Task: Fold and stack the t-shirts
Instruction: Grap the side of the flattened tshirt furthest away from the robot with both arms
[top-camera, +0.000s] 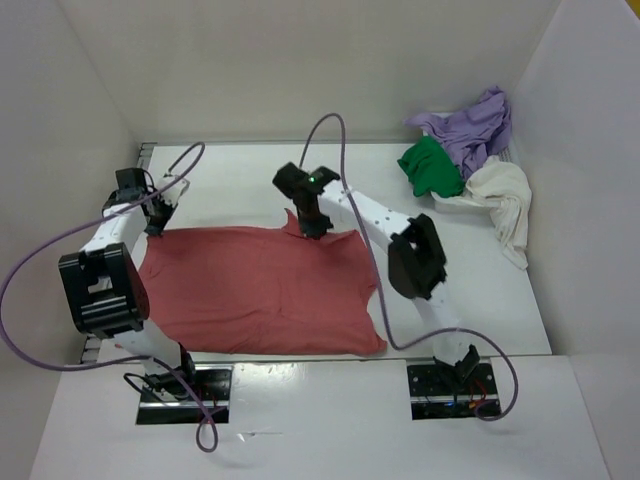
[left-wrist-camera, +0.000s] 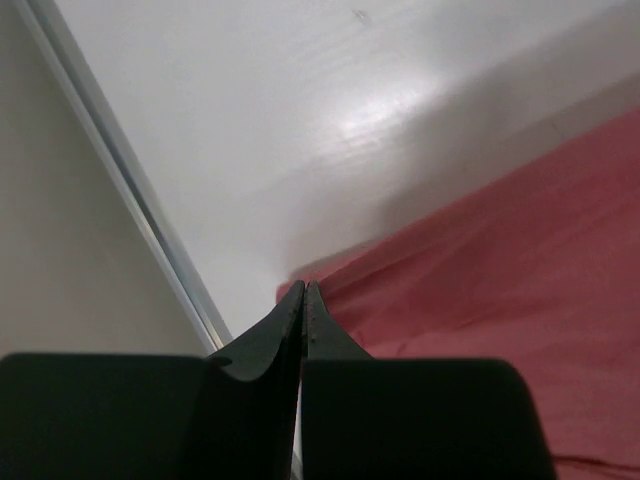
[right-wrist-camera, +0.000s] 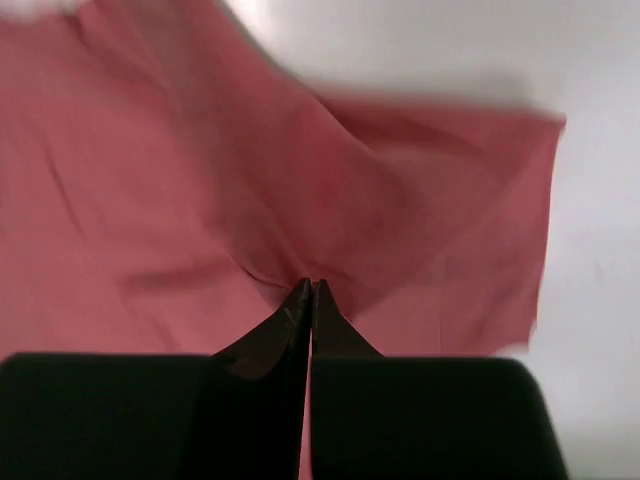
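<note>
Salmon-red t-shirt (top-camera: 265, 290) spread on table (top-camera: 470, 300) centre-left, left gripper (left-wrist-camera: 305, 292) pressed together on its far-left corner, right gripper (right-wrist-camera: 309, 286) pinching a puckered fold at its far edge, far right green t-shirt (top-camera: 430, 168), lavender t-shirt (top-camera: 475, 125), cream t-shirt (top-camera: 505, 195) heaped, basket (top-camera: 455, 204) beneath mostly hidden

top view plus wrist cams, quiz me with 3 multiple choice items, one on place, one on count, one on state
1. Where is the shirt pile? A far right corner B near left edge C between the arm bases
2. How many shirts are in it? A one B three C five
3. The right gripper is A wide open B shut on the red shirt C shut in mid-air
1 A, it lies far and right. 2 B, purple shirt, green shirt, cream shirt. 3 B, cloth puckers at its closed tips.
</note>
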